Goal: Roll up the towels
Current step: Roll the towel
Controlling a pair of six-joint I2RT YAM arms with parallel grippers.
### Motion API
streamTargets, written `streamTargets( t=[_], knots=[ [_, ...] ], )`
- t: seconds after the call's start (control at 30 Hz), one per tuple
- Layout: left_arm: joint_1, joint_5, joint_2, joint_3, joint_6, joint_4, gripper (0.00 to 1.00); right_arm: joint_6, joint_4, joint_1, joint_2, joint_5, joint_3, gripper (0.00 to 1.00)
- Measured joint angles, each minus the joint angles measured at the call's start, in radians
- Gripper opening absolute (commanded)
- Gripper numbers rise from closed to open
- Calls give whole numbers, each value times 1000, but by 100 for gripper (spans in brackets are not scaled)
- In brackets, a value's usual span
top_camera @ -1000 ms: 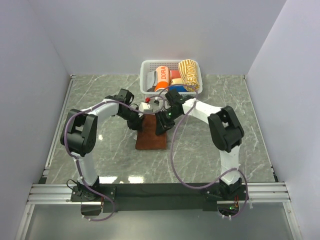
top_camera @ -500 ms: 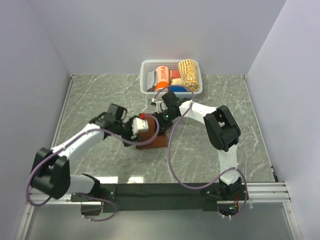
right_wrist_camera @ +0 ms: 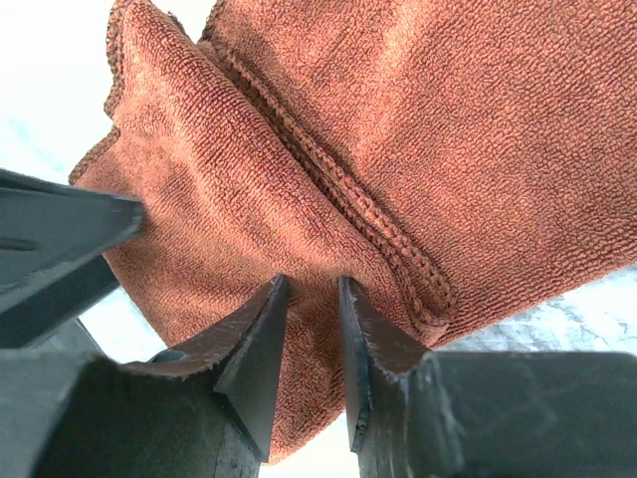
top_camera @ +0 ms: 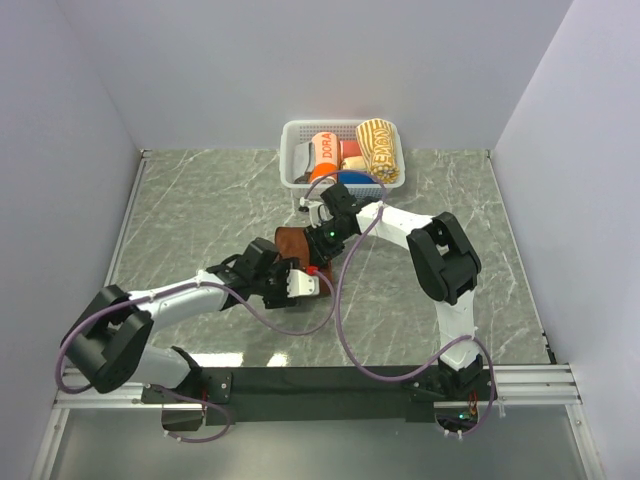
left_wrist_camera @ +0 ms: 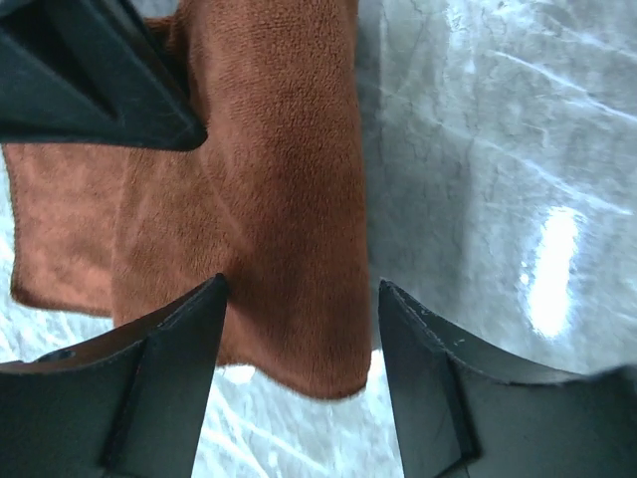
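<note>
Jaws of left gripper (left_wrist_camera: 299, 289) are standing apart over rust-brown towel (left_wrist_camera: 289, 199), having shifted to its near end; right gripper (right_wrist_camera: 314, 284) is clamping its right side.

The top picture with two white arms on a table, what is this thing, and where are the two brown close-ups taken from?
It is a robot: two jointed arms bolted to a marble table, filmed from above. Each close-up comes from a camera on one wrist, looking past its own black pincer. A brown towel lies in the middle; a white basket of rolled cloths stands at the far edge. The left pincer stands open over the towel's fold. The right pincer is nearly closed and seems to pinch the cloth.
</note>
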Motion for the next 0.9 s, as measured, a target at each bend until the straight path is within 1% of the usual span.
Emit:
streamTargets(
  t=[0.1, 0.17, 0.2, 0.23, 0.37, 0.4, 0.43, 0.47, 0.53, 0.6, 0.63, 0.7, 0.73, 0.83, 0.9],
  knots=[
    [-11, -8, 29, -16, 8, 42, 65, 1, -1, 0, 0, 0, 1, 33],
    [-17, -8, 38, -26, 18, 53, 58, 4, -3, 0, 2, -2, 3, 31],
    [-20, -8, 45, -26, 25, 55, 53, 5, -5, 0, 5, -2, 6, 31],
    [-22, -8, 54, -26, 29, 58, 42, 8, -5, 0, 5, -3, 6, 31],
    [-23, 2, 105, 7, 46, 35, 20, 16, -6, 0, 5, -7, 6, 32],
    [-21, 8, 117, 31, 44, 10, 14, 17, -6, -3, 3, -8, 6, 34],
    [-18, 20, 134, 58, 46, -24, 6, 19, -6, -9, 1, -10, 4, 38],
    [-15, 32, 148, 81, 40, -50, 3, 23, -8, -13, -4, -14, 3, 40],
    [5, 79, 187, 142, 30, -123, 1, 31, -8, -29, -26, -33, -10, 46],
    [34, 135, 228, 198, 22, -191, 0, 40, -14, -66, -66, -53, -29, 50],
    [48, 159, 243, 220, 19, -218, 1, 45, -21, -92, -90, -64, -39, 55],
    [87, 226, 286, 274, 18, -286, 1, 53, -35, -157, -145, -80, -48, 58],
    [103, 252, 304, 296, 17, -313, 1, 54, -43, -190, -173, -85, -50, 65],
    [160, 352, 389, 394, 22, -431, 1, 36, -67, -281, -269, -86, -59, 65],
    [192, 412, 454, 464, 29, -514, 1, 8, -84, -312, -349, -75, -84, 65]
  ],
)
